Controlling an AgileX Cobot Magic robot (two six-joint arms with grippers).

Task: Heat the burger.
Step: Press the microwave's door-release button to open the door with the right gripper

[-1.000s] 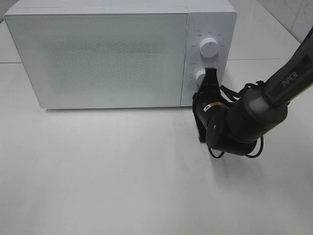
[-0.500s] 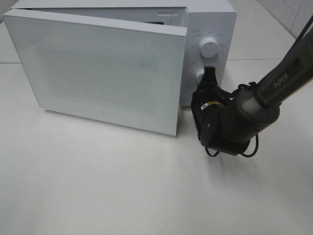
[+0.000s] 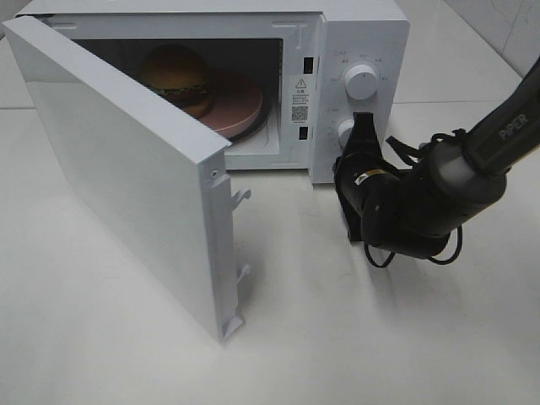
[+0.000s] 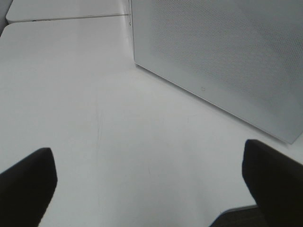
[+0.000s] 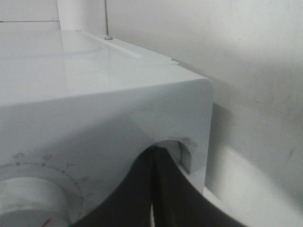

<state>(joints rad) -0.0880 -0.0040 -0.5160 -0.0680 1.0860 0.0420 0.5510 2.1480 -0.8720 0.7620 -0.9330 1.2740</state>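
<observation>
Exterior high view: the burger (image 3: 175, 78) is seen inside the microwave (image 3: 363, 34), deep in the cavity toward the hinge side, seated on the pink plate (image 3: 240, 105). The door (image 3: 126, 177) is stood wide open at the microwave's front. The right gripper (image 3: 363, 122) is closed tight at the lower knob (image 3: 344, 129) on the microwave's control panel, so the burger lies across the cavity mouth from it. The left gripper (image 4: 147, 151) is spread wide outside the door, with only the door's outer face before it. The right arm is judged the nearer one.
</observation>
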